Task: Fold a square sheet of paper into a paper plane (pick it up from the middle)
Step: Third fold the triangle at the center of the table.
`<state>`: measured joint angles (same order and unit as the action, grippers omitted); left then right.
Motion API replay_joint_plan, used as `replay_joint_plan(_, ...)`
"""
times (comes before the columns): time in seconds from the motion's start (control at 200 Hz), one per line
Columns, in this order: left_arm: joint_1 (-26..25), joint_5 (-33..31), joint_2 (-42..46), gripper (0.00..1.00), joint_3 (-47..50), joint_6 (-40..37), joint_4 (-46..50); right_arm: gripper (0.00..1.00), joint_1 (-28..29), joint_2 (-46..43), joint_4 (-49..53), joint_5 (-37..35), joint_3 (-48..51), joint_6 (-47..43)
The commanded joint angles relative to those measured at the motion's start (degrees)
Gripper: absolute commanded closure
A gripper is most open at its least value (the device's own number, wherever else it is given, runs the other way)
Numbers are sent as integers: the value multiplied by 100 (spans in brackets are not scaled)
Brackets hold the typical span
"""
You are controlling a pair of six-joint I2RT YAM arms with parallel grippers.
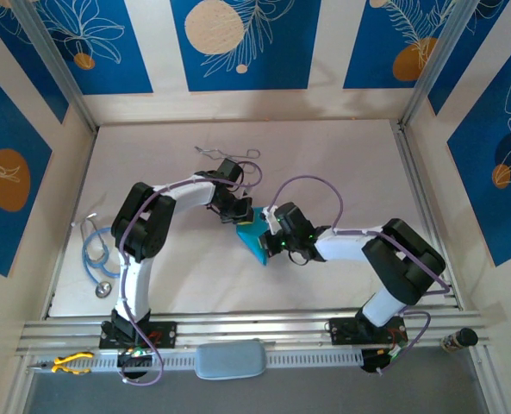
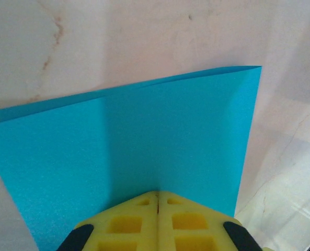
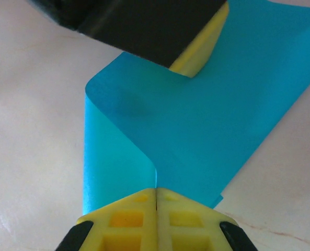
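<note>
Seen from above, the two arms reach in and meet near the middle of the white table, with the blue sheet of paper between them. The sheet is doubled over on itself and shows as a small blue wedge pointing toward 6 o'clock. The left gripper sits at the paper's 11 o'clock and the right gripper at its 4 o'clock, the two just beside each other.

In the left wrist view, the left gripper has its yellow pads pressed together with no gap, pinching the near edge of the paper at 6 o'clock. The sheet spreads away from the pads toward 12 o'clock, and two layers show along its far edge, slightly out of line with each other.

In the right wrist view, the right gripper is likewise closed tight on the paper, which it holds at 6 o'clock. From there the sheet bends round in a soft loop toward 10 o'clock. The black body and a yellow pad of the left gripper clamp the sheet at 12 o'clock.

A stethoscope lies at the table's 9 o'clock edge, well apart from the paper. A thin metal tool lies toward 12 o'clock, beyond the left arm
</note>
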<state>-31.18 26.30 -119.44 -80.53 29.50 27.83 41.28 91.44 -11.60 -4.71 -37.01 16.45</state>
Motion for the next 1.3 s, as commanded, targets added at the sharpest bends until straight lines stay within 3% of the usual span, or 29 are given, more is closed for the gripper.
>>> replay_joint_plan(0.0, 55, -117, -10, 92, 99, 31, 35, 99, -31, 76, 210, -3, -141, 113)
replay_joint_plan(1.296, 51, -82, 9, 92, 143, 98, -40, 99, -23, 147, 489, -442, -394, 128)
